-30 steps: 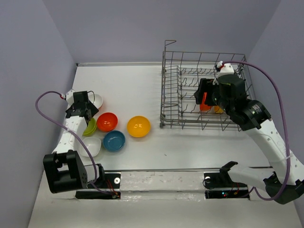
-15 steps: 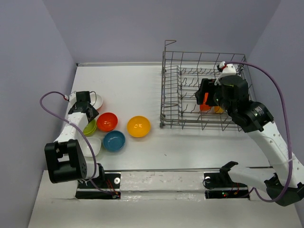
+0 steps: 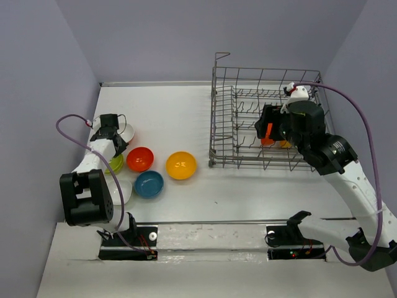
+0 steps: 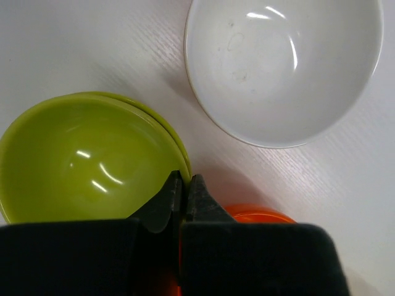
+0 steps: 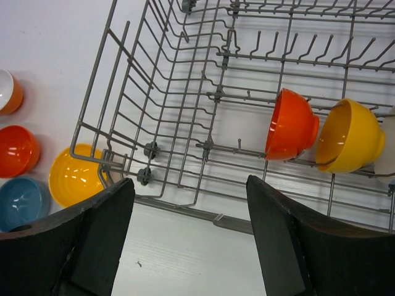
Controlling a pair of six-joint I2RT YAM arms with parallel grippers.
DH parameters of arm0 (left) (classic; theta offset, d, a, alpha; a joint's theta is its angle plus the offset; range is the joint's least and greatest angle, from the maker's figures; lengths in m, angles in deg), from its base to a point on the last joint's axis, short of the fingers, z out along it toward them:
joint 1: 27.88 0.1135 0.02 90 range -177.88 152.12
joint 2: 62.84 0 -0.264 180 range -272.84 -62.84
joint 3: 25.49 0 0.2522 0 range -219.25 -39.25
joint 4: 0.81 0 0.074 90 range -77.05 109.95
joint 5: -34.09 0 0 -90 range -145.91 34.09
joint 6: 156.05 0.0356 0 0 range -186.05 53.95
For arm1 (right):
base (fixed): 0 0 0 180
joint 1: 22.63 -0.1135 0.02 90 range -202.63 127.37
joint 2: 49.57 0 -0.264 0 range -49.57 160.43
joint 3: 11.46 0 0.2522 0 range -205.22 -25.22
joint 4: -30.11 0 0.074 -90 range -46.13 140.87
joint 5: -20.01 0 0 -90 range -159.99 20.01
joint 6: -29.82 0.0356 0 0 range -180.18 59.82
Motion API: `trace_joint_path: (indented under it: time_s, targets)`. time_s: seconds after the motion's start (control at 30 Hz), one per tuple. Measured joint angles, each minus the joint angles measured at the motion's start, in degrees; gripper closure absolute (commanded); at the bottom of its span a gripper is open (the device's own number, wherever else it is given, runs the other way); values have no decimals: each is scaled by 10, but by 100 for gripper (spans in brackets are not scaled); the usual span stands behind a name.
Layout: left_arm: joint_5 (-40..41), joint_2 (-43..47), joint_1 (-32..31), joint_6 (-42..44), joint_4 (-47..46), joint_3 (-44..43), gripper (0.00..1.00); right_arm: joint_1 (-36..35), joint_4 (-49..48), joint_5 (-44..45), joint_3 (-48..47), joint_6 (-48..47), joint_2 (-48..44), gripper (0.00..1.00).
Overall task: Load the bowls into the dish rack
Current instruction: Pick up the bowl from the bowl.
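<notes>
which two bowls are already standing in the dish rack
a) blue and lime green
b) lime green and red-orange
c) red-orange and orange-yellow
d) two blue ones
c: in the right wrist view the red-orange bowl and the orange-yellow bowl stand on edge among the tines of the dish rack, while the blue bowl and the lime green bowl lie outside it.

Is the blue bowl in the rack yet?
No, the blue bowl lies on the table, outside the dish rack.
</notes>
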Motion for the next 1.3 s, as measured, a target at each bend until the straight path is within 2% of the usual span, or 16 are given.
trace_joint_path:
  time_s: [0.37,0.63,0.9,1.1,1.3]
  targets:
    - [-15,0,-7,7,16,-27,100,0,0,0,2,0,0,22]
    - [-17,10,-60,9,52,-66,100,0,0,0,2,0,0,21]
    - [21,57,-103,9,108,-90,100,0,0,0,2,0,0,21]
    - [77,81,-158,6,164,-134,100,0,0,-3,2,0,3,21]
    - [127,62,-243,5,203,-245,100,0,0,-4,2,0,10,22]
